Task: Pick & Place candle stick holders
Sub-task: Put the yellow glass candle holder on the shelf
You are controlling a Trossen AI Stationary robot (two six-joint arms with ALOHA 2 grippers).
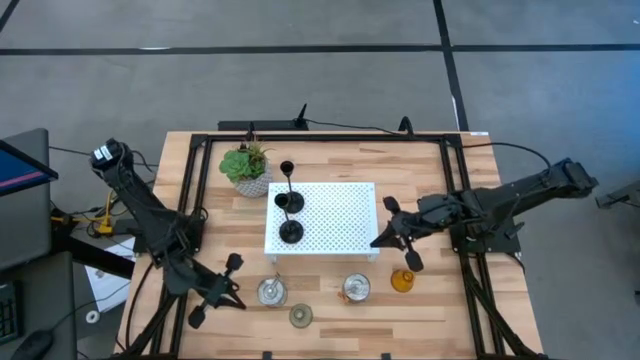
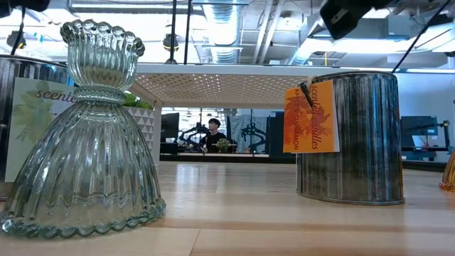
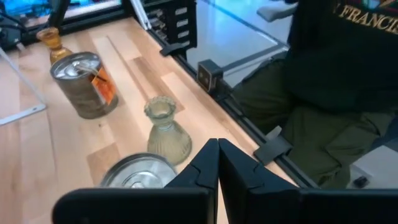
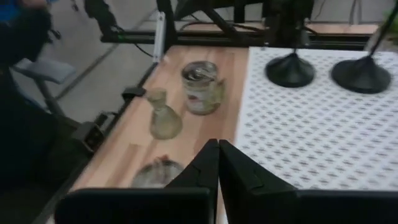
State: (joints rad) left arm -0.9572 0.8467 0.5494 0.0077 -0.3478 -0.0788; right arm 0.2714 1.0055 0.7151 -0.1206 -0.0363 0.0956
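Observation:
Two black thin-stemmed holders stand with their round bases on the left part of the white platform. The top of one shows at the platform's far left corner. Two silvery cups, the pale green holder and the amber one stand on the table near the front edge. My left gripper is shut and empty, left of the left cup. My right gripper is shut and empty at the platform's right edge, above the table.
A green potted plant stands at the far left of the platform. Black frame rails run along the table's sides. A person sits beyond the front edge, shown in the left wrist view. Bare wood lies right of the platform.

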